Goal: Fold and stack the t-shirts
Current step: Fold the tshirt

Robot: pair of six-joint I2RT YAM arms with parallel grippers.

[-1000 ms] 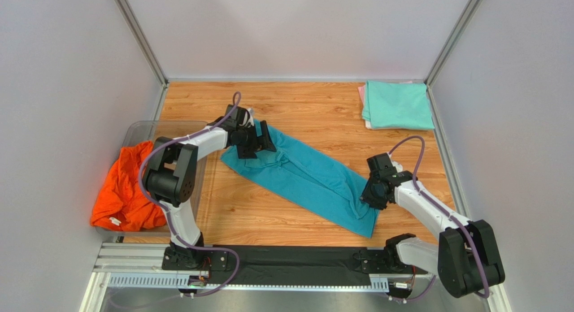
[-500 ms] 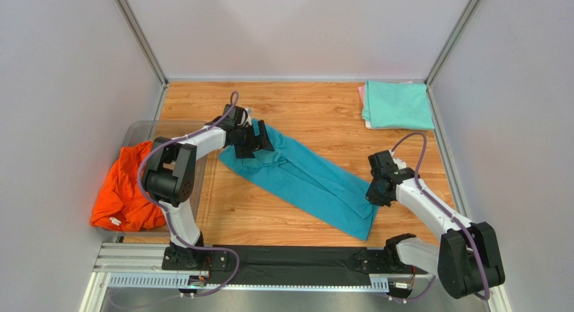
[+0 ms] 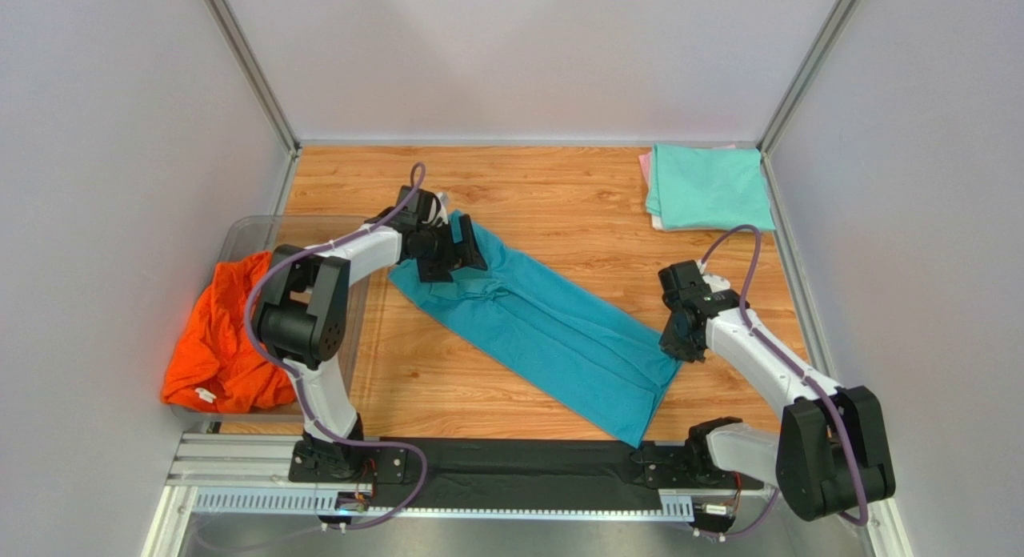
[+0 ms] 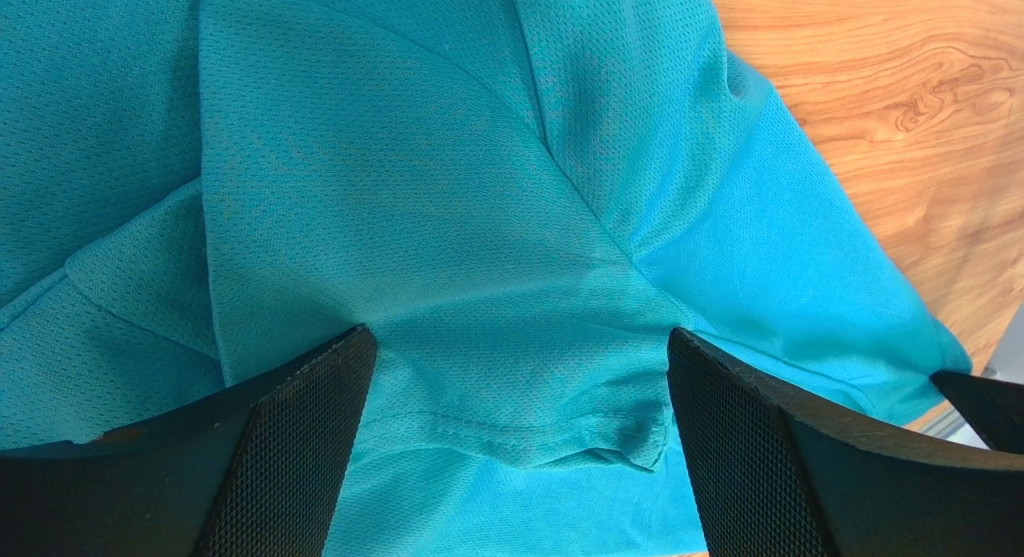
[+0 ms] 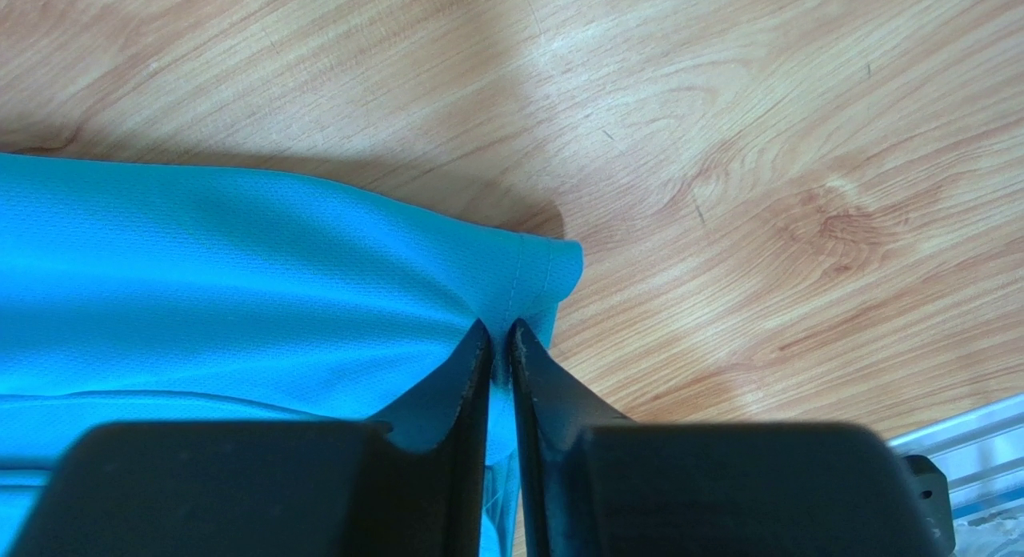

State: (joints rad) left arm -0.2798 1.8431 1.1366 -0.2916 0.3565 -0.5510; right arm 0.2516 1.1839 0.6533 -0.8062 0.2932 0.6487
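cloth: teal t-shirt (image 3: 541, 329) lies diagonally across the table (image 3: 565, 191) | right gripper (image 5: 502, 331) pinches its near hem corner | left gripper (image 4: 517, 347) spread wide over the far end | tip: left should clamp first, then both draw it taut and low.

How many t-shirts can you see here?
4. The teal-blue t-shirt lies across the middle of the table; the orange t-shirt sits in the clear tub at left; the mint green t-shirt is folded at the far right, on the pale pink t-shirt. Others may be hidden.
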